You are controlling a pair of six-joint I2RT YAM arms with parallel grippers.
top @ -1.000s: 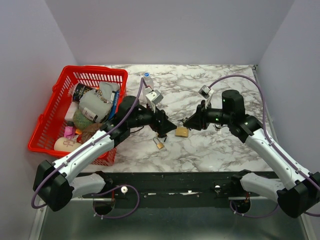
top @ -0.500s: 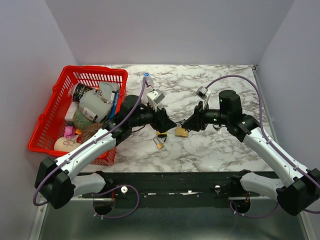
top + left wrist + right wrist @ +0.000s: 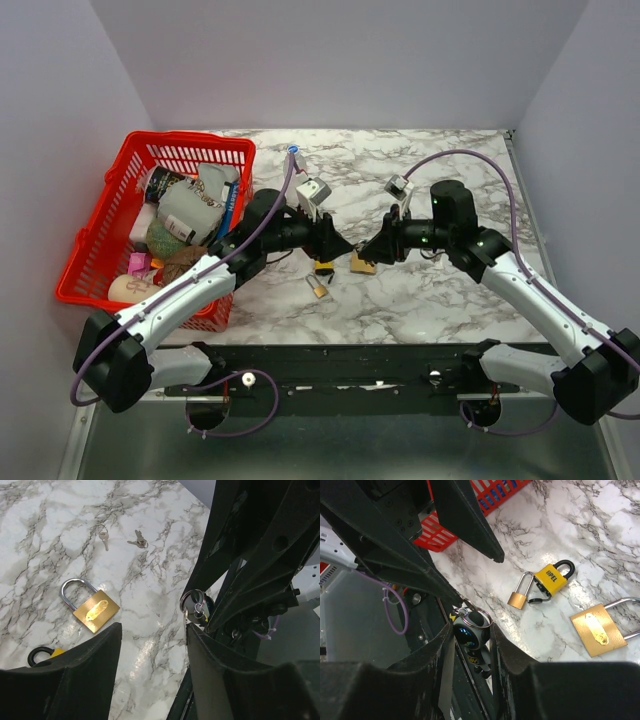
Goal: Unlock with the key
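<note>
In the right wrist view my right gripper is shut on a black-and-grey figure keychain. Its ring and key show in the left wrist view, hanging at the tip of my left gripper's right-hand finger. My left gripper is open, with mostly marble showing between its fingers. Both grippers meet tip to tip over the table's middle: left gripper, right gripper. Below them lie a large brass padlock, a yellow padlock with a black shackle and a small brass padlock.
A red basket packed with several items stands at the table's left edge. Two loose key sets lie on the marble beyond the large brass padlock. Grey walls close in the left, right and back.
My left gripper's jaws have narrowed. The right gripper has shifted left with the keychain, bringing the two grippers' tips together.
</note>
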